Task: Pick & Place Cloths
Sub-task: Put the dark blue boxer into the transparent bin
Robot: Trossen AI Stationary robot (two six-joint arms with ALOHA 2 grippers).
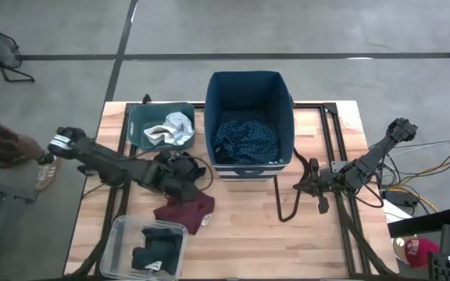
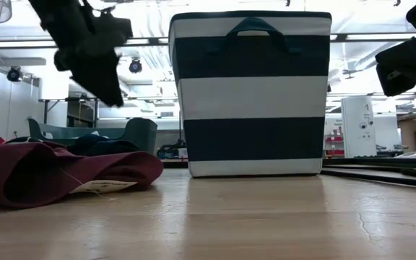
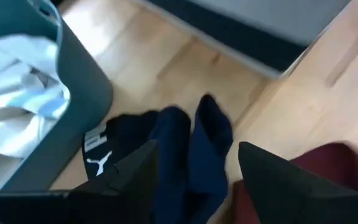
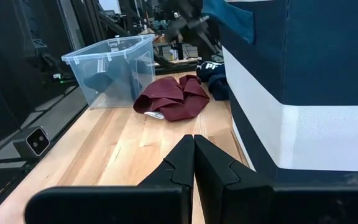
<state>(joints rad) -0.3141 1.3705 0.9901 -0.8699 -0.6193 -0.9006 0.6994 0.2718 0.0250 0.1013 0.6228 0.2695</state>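
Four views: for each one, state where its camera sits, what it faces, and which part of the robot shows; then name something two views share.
High view: overhead, straight down on the table; both arms, left gripper over the dark cloths, right gripper waiting.
Low view: table height, facing the striped navy bin; arms enter from above.
Left wrist view: aimed down at the black cloth with white logo; own fingers apart.
Right wrist view: looking along the table; own fingers together.
Shared: the maroon cloth shows in low and right wrist views.

Overhead and table-level views share the striped navy bin (image 1: 248, 125)
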